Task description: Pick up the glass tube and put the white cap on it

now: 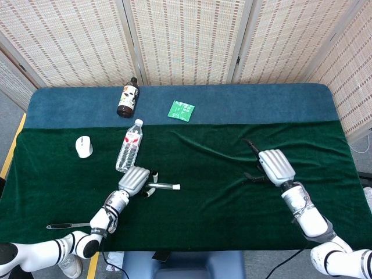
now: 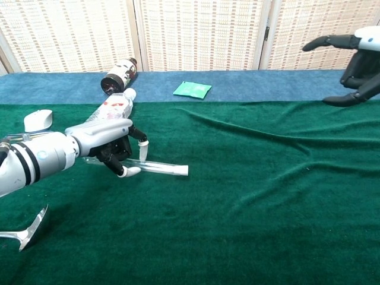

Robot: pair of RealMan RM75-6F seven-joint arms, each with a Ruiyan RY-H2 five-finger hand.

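Left hand (image 1: 133, 181) low over dark green cloth-covered table (image 1: 221, 215), fingers curled around clear glass tube (image 1: 161, 186) with white cap (image 1: 176, 187) on its right end; tube lies roughly level, cap pointing right. Right hand (image 1: 274, 165) well apart to the right, fingers spread, holding nothing. Clear plastic water bottle (image 1: 129, 145) lying just above left hand. White computer mouse (image 1: 84, 146) at left. Brown glass bottle (image 1: 127, 97) and green packet (image 1: 181, 110) on blue strip at back. Metal spoon (image 1: 67, 225) near front-left edge.
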